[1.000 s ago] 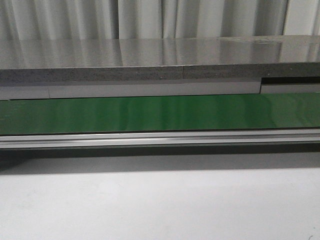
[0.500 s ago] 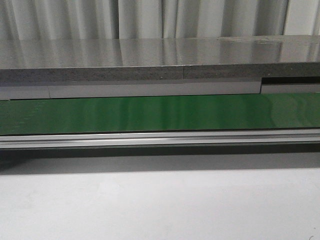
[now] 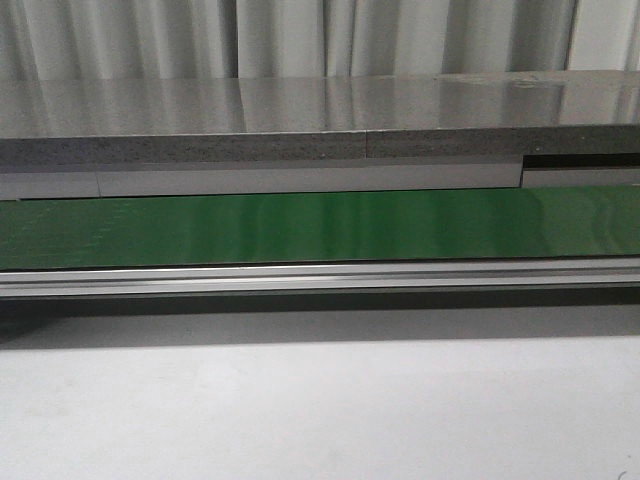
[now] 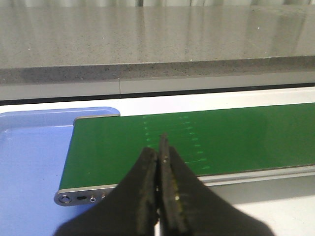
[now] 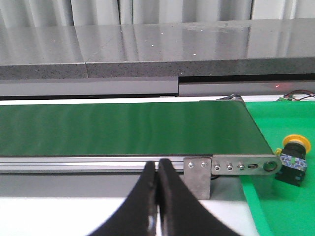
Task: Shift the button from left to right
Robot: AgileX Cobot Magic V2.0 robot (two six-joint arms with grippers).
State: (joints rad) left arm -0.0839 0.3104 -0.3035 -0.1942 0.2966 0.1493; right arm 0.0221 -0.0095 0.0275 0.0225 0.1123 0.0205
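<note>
My left gripper [image 4: 158, 147] and right gripper [image 5: 156, 169] both show jaws pressed together, empty. The yellow-capped black push-button switch [image 5: 293, 160] rests at the right-wrist frame's right edge, on the bright green mat [image 5: 275, 206] beside the long green conveyor belt [image 3: 320, 228]. I judge delivery essentially complete.

A green conveyor belt [image 3: 320, 228] runs straight across the front view, edged along its near side by a silver aluminium rail [image 3: 320, 277]. Behind it stands a grey speckled stone counter [image 3: 300, 110] with a glossy top, and pale curtains [image 3: 300, 38] hang beyond. A white table [image 3: 320, 410] fills the foreground. In the left wrist view, a blue tray [image 4: 29, 162] sits under the belt's end. In the right wrist view, a green mat [image 5: 280, 206] lies past the belt's other end.
</note>
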